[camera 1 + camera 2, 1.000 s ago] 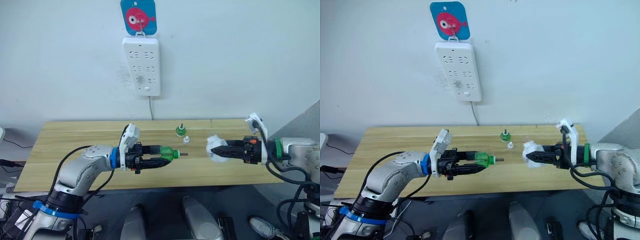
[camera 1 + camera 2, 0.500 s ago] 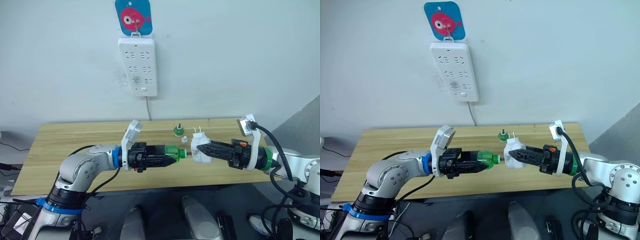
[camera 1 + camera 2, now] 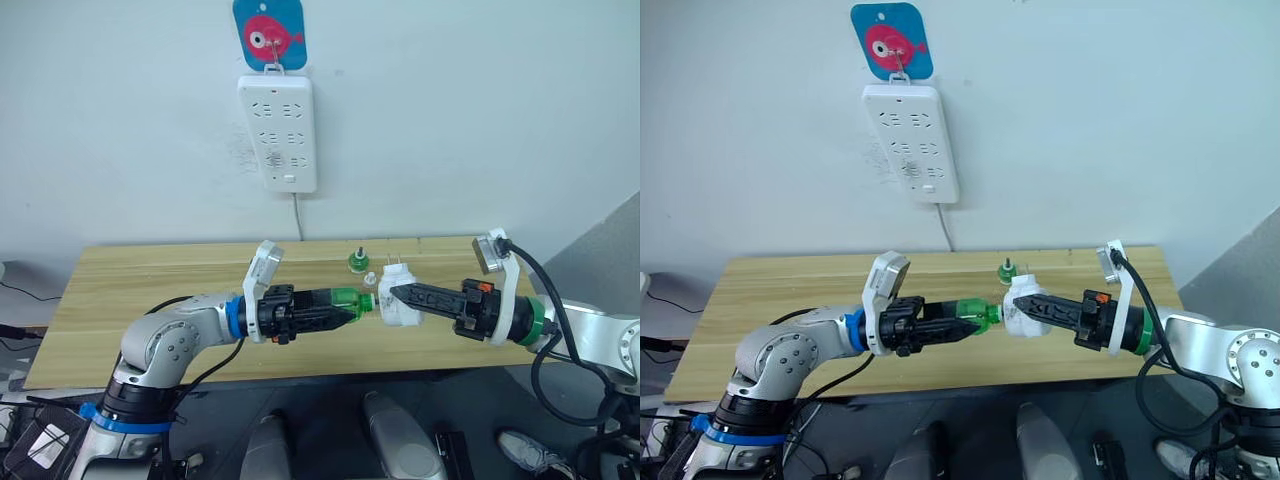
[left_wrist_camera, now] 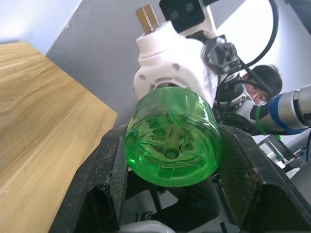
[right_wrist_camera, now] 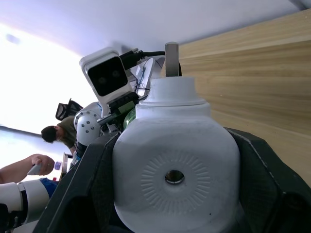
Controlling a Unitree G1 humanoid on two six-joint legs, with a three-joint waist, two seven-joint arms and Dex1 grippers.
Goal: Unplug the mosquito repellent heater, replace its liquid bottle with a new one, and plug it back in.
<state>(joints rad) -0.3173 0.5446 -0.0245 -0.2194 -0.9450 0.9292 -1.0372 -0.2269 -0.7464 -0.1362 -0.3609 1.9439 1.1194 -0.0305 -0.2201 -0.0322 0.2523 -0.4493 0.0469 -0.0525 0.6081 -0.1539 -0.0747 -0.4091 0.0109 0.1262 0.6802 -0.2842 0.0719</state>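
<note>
My left gripper [image 3: 352, 303] pinches green liquid bottle [image 3: 346, 300], right gripper [image 3: 394, 296] clamps mosquito repellent heater [image 3: 398, 298]; both meet mid-frame above desk [image 3: 150, 290].

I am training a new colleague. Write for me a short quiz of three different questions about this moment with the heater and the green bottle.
1. True or false: the mosquito repellent heater is plugged into the wall power strip.
2. Which gripper holds the green bottle? A) the left gripper B) the right gripper C) neither
3. Fill in: on the wooden table, behind the two grippers, stands a second small ____ bottle.

Key
1. False. The right gripper holds the heater over the table, its prongs free.
2. A. In the left wrist view its fingers sit on both sides of the bottle.
3. Green.
</note>
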